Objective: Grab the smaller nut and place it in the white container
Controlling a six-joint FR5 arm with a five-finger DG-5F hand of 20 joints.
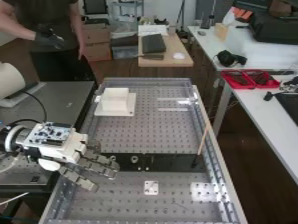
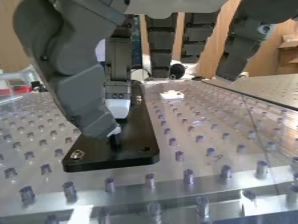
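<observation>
See hand (image 1: 70,154) at lower left of high frame, over near-hand end of black bar (image 1: 174,162), with fingers loose and apart. Find smaller nut (image 2: 77,155) on that end, near a fingertip. See larger nut (image 1: 113,158), then bearing (image 1: 134,159), farther along bar. Spot white container (image 1: 116,104) on tabletop (image 1: 136,132), left of upper centre.

Apparently robotics lab: perforated bench top (image 1: 176,132), robot arm (image 1: 8,82), red trays (image 1: 241,87), long worktable (image 1: 251,112).
</observation>
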